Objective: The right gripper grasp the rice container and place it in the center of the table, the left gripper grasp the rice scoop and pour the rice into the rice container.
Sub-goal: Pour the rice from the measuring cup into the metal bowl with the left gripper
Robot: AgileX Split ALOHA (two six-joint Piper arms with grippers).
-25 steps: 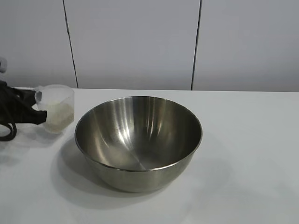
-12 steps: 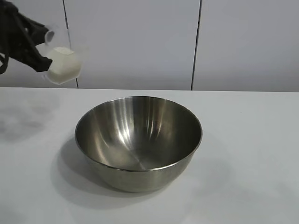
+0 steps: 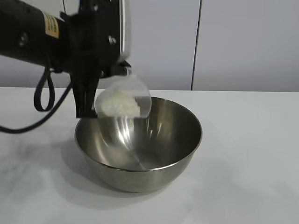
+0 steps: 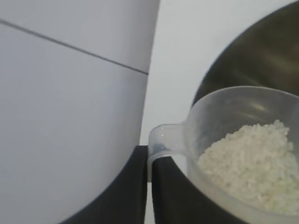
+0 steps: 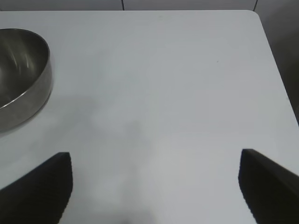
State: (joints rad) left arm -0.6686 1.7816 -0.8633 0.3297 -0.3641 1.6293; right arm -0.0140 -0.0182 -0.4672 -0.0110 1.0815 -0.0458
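The rice container (image 3: 140, 140), a big shiny steel bowl, stands in the middle of the white table (image 3: 252, 154). My left gripper (image 3: 88, 105) is shut on the tab handle of the rice scoop (image 3: 124, 98), a clear plastic cup. It holds the scoop tipped above the bowl's left rim. The rice (image 3: 119, 103) lies heaped inside the scoop. In the left wrist view the black fingers (image 4: 173, 191) pinch the scoop's tab (image 4: 161, 140), with rice (image 4: 252, 163) and bowl (image 4: 261, 51) beyond. My right gripper (image 5: 156, 158) hangs open over bare table, well away from the bowl (image 5: 18, 70).
Grey wall panels (image 3: 163, 42) stand behind the table. A black cable loop (image 3: 44, 93) hangs under the left arm. In the right wrist view the table's far corner (image 5: 254, 14) and side edge show.
My left gripper lifted the scoop from the table at the far left, then carried it right, over the bowl's left rim. The bowl has not moved.
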